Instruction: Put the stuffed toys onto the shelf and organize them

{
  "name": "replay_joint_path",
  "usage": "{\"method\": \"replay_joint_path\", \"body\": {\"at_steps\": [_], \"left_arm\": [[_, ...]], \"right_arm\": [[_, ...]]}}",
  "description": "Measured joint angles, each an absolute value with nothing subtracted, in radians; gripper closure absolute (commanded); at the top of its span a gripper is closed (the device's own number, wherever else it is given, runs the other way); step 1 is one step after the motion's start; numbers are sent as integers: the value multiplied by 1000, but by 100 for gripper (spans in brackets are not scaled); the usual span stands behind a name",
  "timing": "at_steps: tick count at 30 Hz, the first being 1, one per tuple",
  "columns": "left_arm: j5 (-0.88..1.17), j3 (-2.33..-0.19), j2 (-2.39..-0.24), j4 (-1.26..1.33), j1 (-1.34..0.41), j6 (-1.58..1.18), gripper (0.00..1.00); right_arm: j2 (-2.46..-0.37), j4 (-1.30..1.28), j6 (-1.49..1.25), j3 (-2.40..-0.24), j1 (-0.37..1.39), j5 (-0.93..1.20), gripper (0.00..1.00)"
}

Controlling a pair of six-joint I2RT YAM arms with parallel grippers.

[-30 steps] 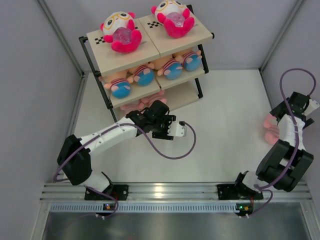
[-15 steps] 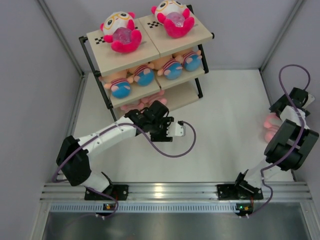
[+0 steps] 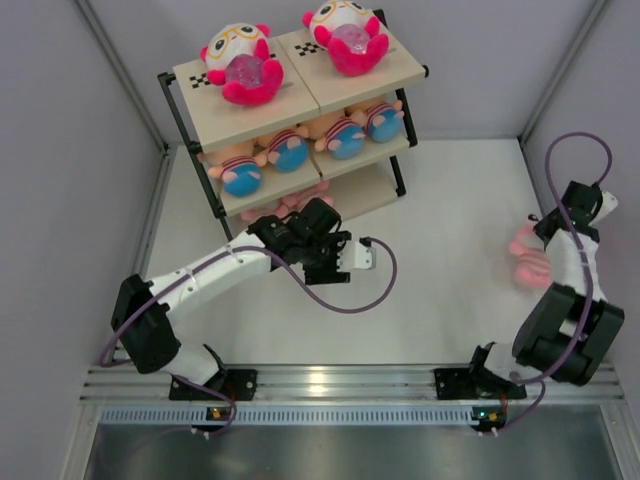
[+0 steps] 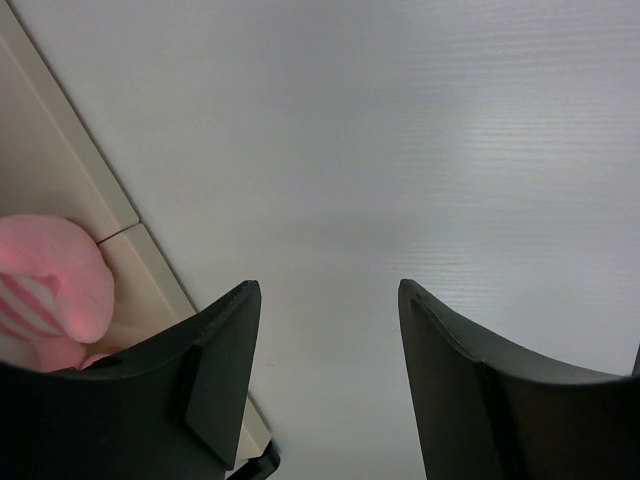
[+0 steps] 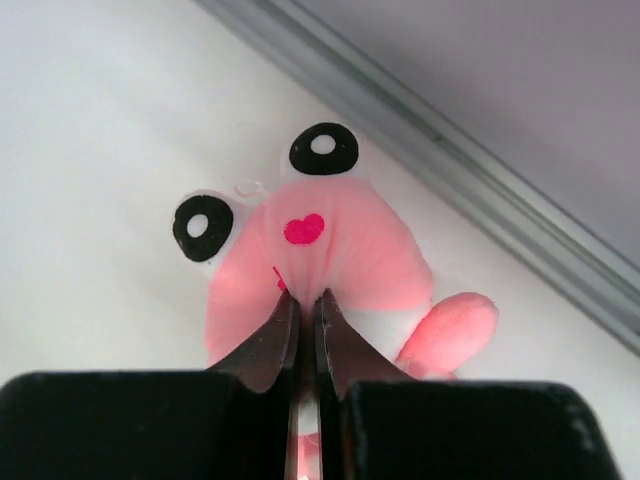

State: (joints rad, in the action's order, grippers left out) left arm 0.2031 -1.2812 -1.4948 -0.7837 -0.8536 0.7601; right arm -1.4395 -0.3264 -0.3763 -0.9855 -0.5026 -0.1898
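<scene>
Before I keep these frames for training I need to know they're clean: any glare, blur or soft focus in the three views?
Top view: even light, sharp, one glare spot on the metal rail. Left wrist: left fingers dark and soft-edged, striped toy at the edge blurred, pale sheen on the table. Right wrist: pink-faced toy crisp, right fingers pinching it dark and unfocused.

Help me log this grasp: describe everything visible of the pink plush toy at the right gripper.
The pink plush toy looks soft and pale pink, with two white-rimmed black eyes, a hot-pink heart between them and a deeper pink limb out to one side. It is held above the white table near the right wall. The right gripper is shut, pinching its fabric below the heart.
</scene>
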Motion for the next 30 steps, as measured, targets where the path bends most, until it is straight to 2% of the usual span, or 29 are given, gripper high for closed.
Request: {"method": "replay_joint_path", "body": {"at_steps": [3,6,10,23,30], "left_arm": [[213,-1281,-1470,-802,-872,747,33],[223,-1282,-1438,-817,-894,732,21],[231,-1310,-1429,-824,-922,724,2],[146,-1509,-1530,-832,-1195,728,1],[4,-1547,-1604,-820,-1289,796,1]], "right_arm": [[-1227,-373,-430,-948,-397,-173,100],[-1022,-390,-510,-923,-259,-113,100],[-899,-416,-651,-903,-118,-35,100],[-1016,-336,-1116,-850,461,-91,100],[-1059,-298,-1196,-851,522,-121,100]]}}
